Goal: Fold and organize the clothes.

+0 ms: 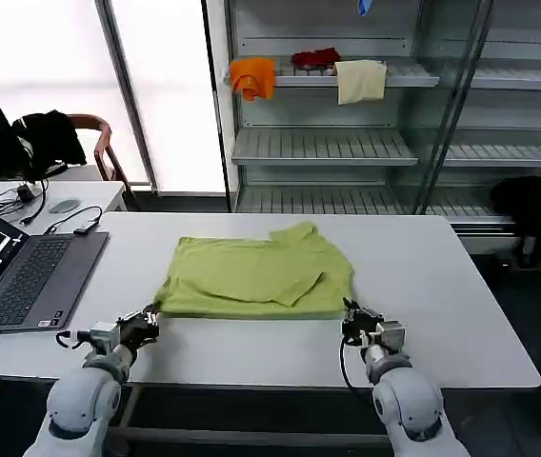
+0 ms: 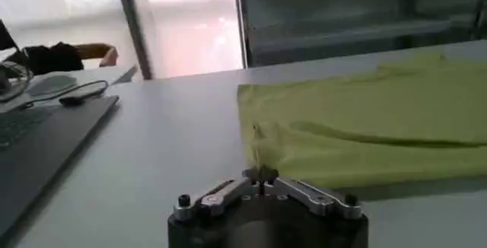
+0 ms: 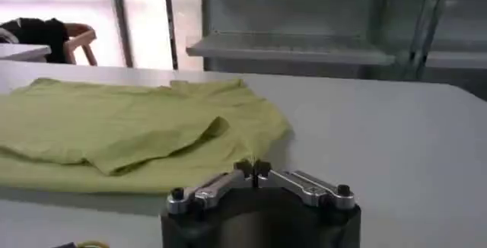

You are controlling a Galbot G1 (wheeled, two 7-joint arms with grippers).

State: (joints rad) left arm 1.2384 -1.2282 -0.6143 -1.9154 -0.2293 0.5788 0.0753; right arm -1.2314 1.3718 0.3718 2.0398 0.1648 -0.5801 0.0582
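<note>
T-shirt (image 1: 256, 274) lies partly folded at tabletop (image 1: 442, 286) centre. Thin, limp, light fabric (bunches easily): pinch near-edge corners. Left claw (image 1: 147, 319), right claw (image 1: 354, 319) pinched together at those corners.

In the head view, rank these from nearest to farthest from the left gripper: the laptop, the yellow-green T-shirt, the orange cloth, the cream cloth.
Measured from the left gripper, at the table's near edge:
1. T-shirt: its near left corner lies right at the fingertips.
2. Laptop: on the table, to the left.
3. Orange cloth: on the upper shelf behind the table.
4. Cream cloth: same shelf, farther right.
</note>
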